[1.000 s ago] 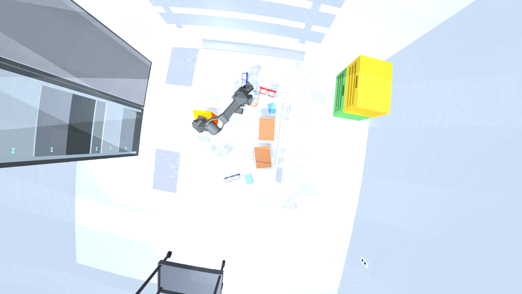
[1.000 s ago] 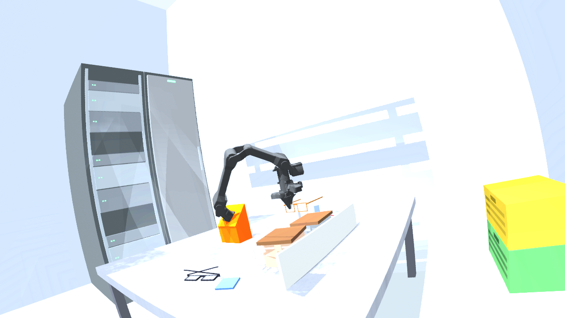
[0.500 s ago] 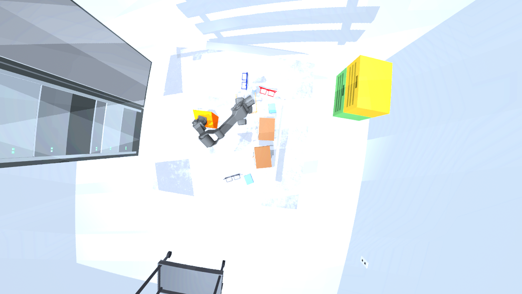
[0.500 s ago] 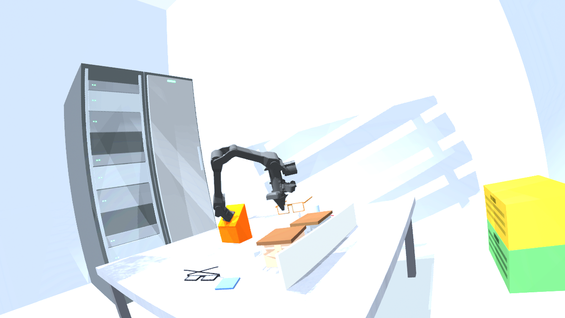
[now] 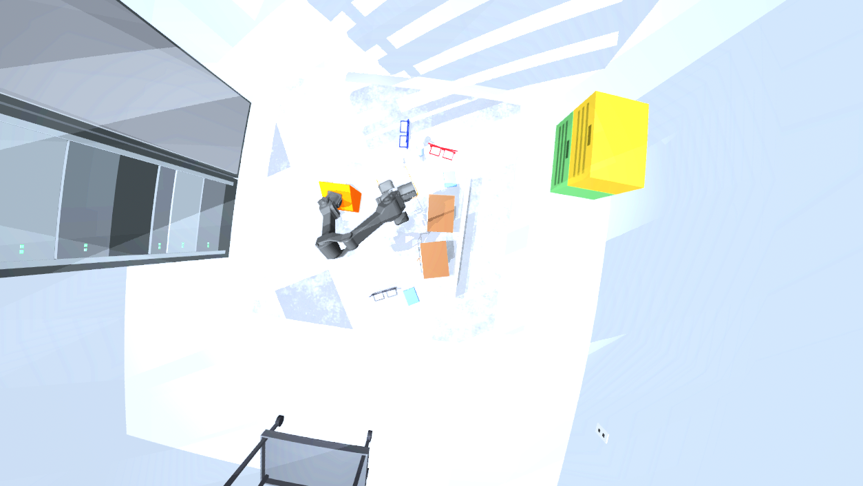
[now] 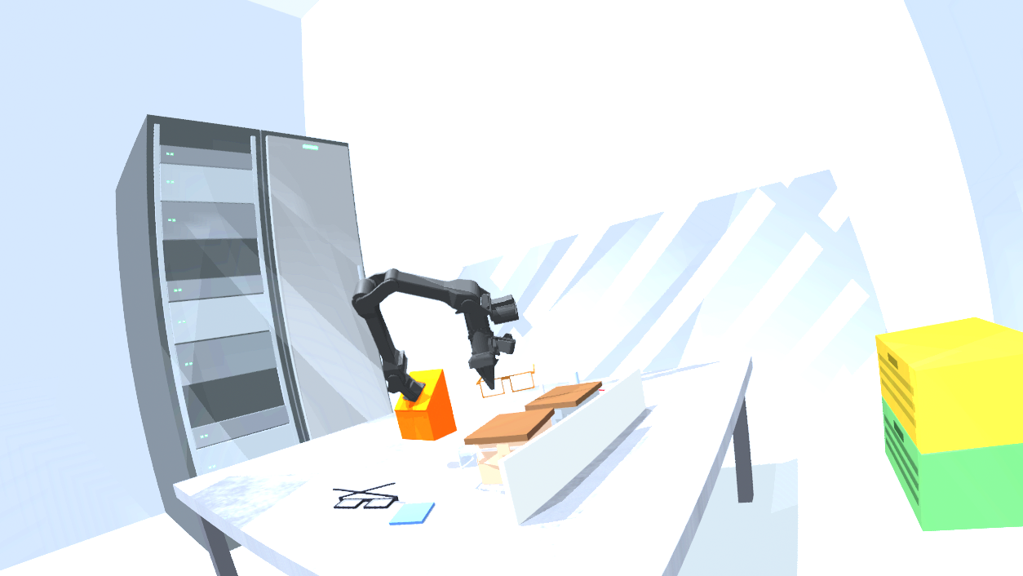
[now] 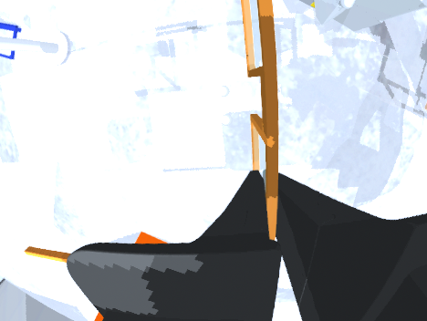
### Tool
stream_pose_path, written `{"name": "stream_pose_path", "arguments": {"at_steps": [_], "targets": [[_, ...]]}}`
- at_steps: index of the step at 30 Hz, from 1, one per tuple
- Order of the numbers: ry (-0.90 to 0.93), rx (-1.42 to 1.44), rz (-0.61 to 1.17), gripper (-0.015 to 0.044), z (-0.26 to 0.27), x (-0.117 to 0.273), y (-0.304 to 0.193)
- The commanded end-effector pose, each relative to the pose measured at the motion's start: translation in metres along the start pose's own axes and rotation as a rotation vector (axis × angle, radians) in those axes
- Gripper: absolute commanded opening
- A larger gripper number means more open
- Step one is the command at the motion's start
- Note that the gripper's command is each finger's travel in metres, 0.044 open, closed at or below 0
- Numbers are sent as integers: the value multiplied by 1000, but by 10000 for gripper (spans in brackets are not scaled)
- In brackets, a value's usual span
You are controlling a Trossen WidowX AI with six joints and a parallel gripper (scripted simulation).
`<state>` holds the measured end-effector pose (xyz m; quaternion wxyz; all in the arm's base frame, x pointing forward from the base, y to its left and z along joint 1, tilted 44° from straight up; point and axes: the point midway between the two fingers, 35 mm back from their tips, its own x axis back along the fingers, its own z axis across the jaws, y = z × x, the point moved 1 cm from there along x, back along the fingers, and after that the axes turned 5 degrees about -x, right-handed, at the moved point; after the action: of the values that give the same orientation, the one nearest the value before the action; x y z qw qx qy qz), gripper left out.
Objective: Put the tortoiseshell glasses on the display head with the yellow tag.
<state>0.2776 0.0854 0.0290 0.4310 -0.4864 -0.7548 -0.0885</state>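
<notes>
My gripper (image 7: 260,178) (image 6: 488,378) (image 5: 408,191) is shut on the tortoiseshell glasses (image 7: 270,91) (image 6: 509,379), pinching the orange-brown frame at one end. The glasses hang in the air, front upright. One temple (image 7: 45,253) sticks out at the lower left of the wrist view. Two display heads with flat brown tops stand side by side: the far one (image 6: 565,394) (image 5: 440,212) just below and right of the glasses, the near one (image 6: 509,426) (image 5: 435,259) further forward. I cannot tell which head bears the yellow tag.
A white panel (image 6: 573,443) stands to the right of the heads. Dark glasses (image 6: 365,499) (image 5: 382,295) and a light blue pad (image 6: 413,511) (image 5: 411,294) lie near the front. Red glasses (image 5: 442,149) and blue glasses (image 5: 404,133) (image 7: 9,41) lie at the far end. The arm's orange base (image 6: 427,411) stands on the left.
</notes>
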Motion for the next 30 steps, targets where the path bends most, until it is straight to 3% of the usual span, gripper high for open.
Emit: {"name": "stream_pose_path", "arguments": {"at_steps": [1, 12, 30], "targets": [[-7, 108, 11, 0, -16, -3, -19], [-16, 337, 27, 0, -47, -8, -60], [-14, 341, 25, 0, -48, -19, -59]]}}
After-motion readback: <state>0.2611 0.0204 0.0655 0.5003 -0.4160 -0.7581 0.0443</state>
